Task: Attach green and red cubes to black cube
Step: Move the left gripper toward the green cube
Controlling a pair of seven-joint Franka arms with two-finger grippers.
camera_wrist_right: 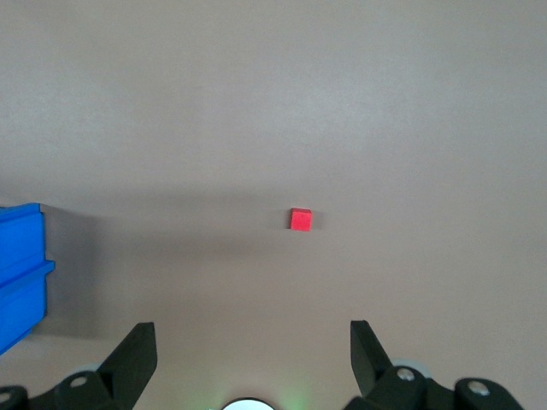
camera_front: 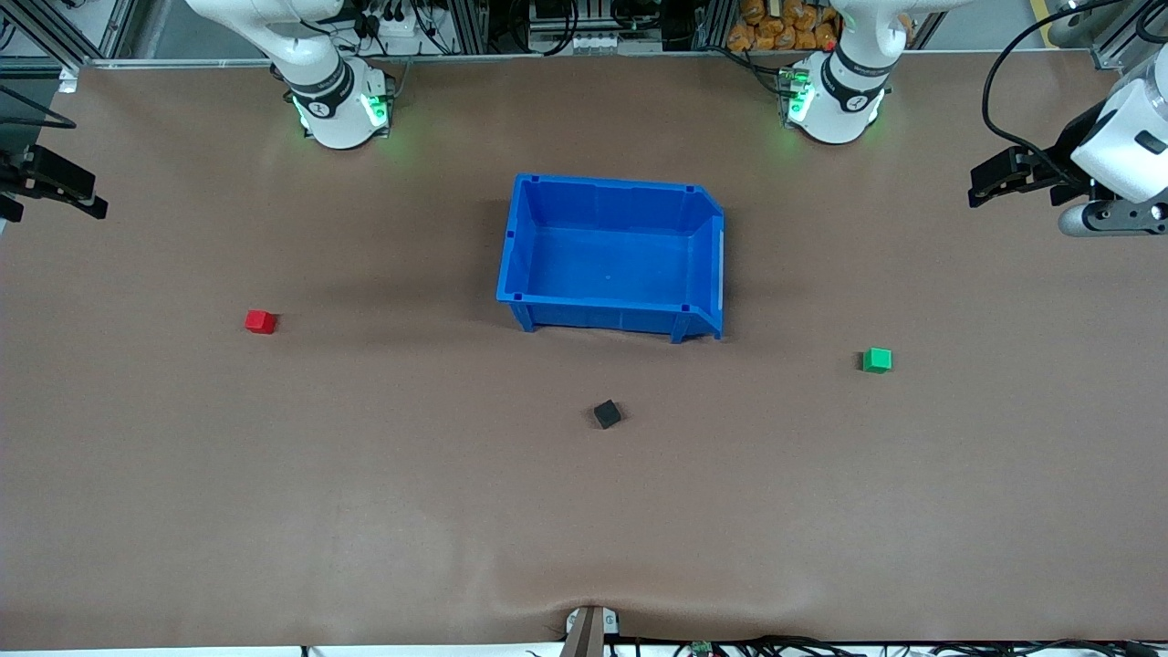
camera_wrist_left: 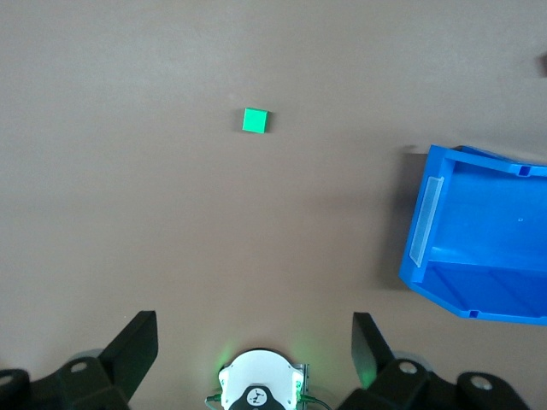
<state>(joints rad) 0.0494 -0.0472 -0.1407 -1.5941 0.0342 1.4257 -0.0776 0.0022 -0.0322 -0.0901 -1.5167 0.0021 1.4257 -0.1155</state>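
Note:
The black cube (camera_front: 607, 414) lies on the table, nearer the front camera than the blue bin; a sliver of it shows at the edge of the left wrist view (camera_wrist_left: 544, 61). The green cube (camera_front: 877, 359) (camera_wrist_left: 255, 120) lies toward the left arm's end of the table. The red cube (camera_front: 260, 321) (camera_wrist_right: 300, 219) lies toward the right arm's end. My left gripper (camera_front: 990, 182) (camera_wrist_left: 255, 350) is open and empty, held high over the left arm's end. My right gripper (camera_front: 57, 187) (camera_wrist_right: 252, 350) is open and empty, held high over the right arm's end.
An empty blue plastic bin (camera_front: 611, 196) (camera_wrist_left: 479, 256) (camera_wrist_right: 17, 273) stands mid-table between the two arm bases and the black cube. The brown table cover has a small ripple at its front edge (camera_front: 589, 607).

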